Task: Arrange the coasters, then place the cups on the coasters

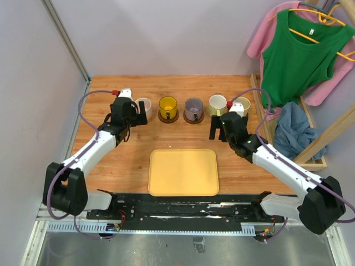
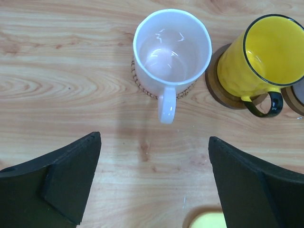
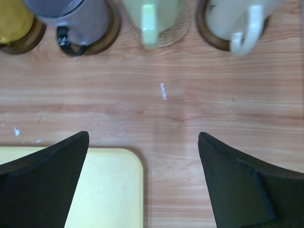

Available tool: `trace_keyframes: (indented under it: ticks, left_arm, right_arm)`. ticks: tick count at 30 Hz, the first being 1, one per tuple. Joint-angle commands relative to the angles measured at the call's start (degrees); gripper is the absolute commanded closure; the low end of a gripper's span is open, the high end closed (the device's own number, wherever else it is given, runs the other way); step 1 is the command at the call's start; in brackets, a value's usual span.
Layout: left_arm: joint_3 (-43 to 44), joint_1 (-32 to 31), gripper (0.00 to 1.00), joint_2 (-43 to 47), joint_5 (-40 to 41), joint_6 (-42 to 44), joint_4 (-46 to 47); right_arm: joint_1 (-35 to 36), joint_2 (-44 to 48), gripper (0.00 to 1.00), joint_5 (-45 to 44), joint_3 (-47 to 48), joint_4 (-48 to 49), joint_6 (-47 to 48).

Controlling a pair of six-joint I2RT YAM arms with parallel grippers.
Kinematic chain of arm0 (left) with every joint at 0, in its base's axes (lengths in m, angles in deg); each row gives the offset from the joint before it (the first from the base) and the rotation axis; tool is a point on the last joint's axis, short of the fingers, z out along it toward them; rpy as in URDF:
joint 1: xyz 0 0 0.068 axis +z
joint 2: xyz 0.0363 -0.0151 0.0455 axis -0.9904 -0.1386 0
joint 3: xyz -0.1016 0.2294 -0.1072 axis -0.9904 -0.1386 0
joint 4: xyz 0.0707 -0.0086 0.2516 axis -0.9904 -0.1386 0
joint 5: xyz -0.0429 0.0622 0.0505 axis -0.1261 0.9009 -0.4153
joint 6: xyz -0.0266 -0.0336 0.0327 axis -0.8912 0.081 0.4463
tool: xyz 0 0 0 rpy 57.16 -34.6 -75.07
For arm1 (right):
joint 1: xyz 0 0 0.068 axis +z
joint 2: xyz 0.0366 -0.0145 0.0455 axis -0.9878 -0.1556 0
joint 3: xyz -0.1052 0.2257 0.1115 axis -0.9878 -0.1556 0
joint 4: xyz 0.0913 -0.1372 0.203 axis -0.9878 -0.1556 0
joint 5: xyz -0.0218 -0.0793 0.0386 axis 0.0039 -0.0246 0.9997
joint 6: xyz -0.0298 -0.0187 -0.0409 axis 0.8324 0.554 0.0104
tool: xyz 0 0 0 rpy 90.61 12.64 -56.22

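Note:
Five cups stand in a row at the back, each on a coaster. The pink cup [image 2: 172, 45] sits on a tan coaster [image 2: 141, 87], the yellow cup [image 2: 266, 57] on a dark brown coaster [image 2: 217, 90]. Further right come the grey-purple cup [image 3: 71, 16], the pale green cup [image 3: 149, 14] and the cream cup [image 3: 237, 19]. My left gripper [image 2: 154, 137] hangs open just in front of the pink cup's handle, holding nothing. In front of the pale green cup my right gripper [image 3: 142, 135] is open and empty as well.
A yellow tray [image 1: 183, 172] with rounded corners lies at the table's middle front, its corner under my right gripper. A wooden rack [image 1: 310, 138] with hanging clothes and a blue cloth stands along the right edge. A grey wall borders the left side.

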State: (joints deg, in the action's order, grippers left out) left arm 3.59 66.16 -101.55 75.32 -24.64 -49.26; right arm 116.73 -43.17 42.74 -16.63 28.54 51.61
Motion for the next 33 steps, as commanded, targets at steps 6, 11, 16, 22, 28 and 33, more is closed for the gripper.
trace_keyframes:
  ticks: [6,11,16,22,28,33]
  left_arm:
    - [-3.8,0.23,0.0,12.56,2.1,-4.14,-5.02]
    - [-1.78,0.24,0.0,14.25,0.84,-5.2,-11.73]
    - [-2.46,0.24,0.0,15.56,-2.07,-7.29,-13.66]
    - [-4.99,0.24,0.0,17.52,-0.74,-10.69,-13.61]
    - [-8.16,0.24,0.0,20.67,1.25,-11.41,-13.86]
    - [-10.4,0.28,0.0,23.14,2.61,-12.64,-13.94]
  right_arm:
    - [-14.05,7.78,0.02,-3.62,-2.64,-1.96,-0.61]
    - [-19.52,10.59,0.02,-4.97,-4.17,-4.44,-1.17]
    - [-20.62,16.49,0.02,-7.88,-7.49,-5.31,-1.4]
    - [-20.96,20.29,0.02,-10.66,-9.54,-8.16,-1.36]
    - [-20.99,20.41,0.02,-11.02,-9.44,-10.21,-1.7]
    - [-20.98,20.41,0.02,-10.68,-9.19,-10.32,-1.78]
